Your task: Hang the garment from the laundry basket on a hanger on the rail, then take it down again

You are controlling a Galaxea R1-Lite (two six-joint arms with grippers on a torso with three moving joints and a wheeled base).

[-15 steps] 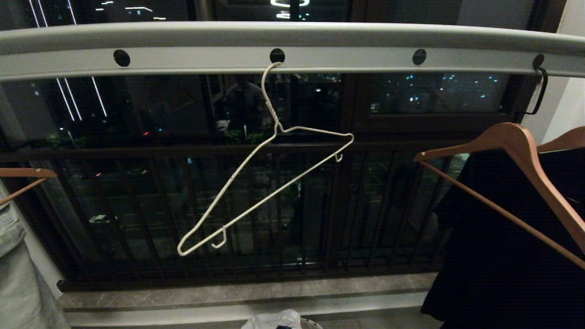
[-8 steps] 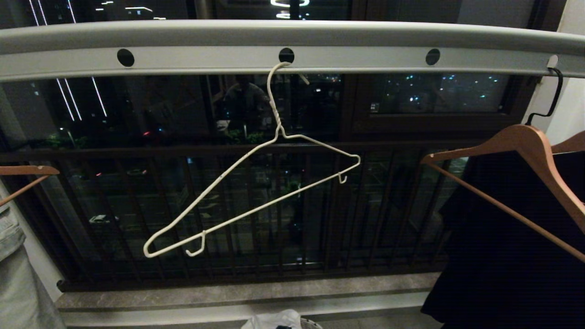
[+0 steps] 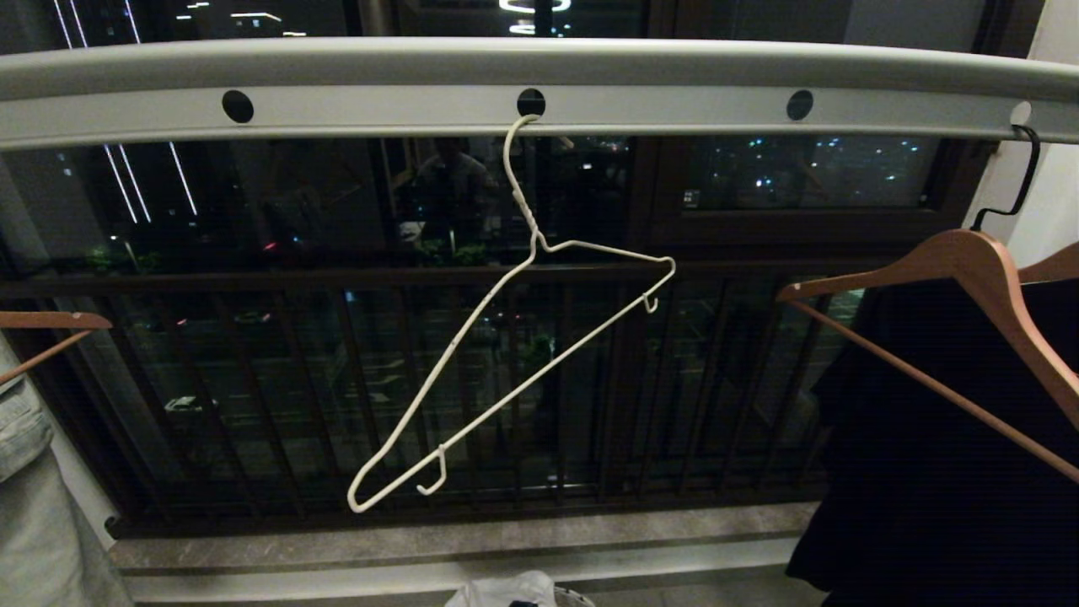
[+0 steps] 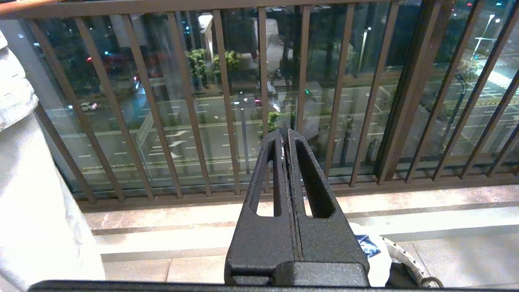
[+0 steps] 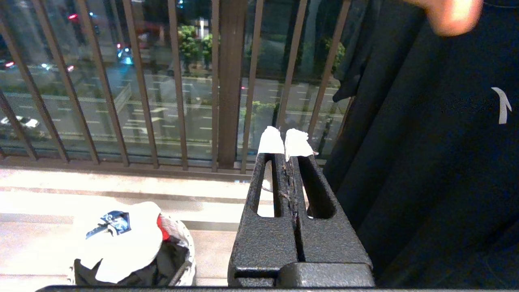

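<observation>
Night balcony bars backed the bare hanger [image 3: 514, 354]; both grippers, left [image 4: 284, 136] and right [image 5: 287, 146], were closed and empty, so fetching the garment [image 5: 121, 239] seemed next

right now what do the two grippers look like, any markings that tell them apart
Both are black with a rough, grainy finish: two long tapered fingers, each with an elongated slot cut through it. The right gripper has white tape on its fingertips. The left gripper has bare black tips. No cables show.
</observation>
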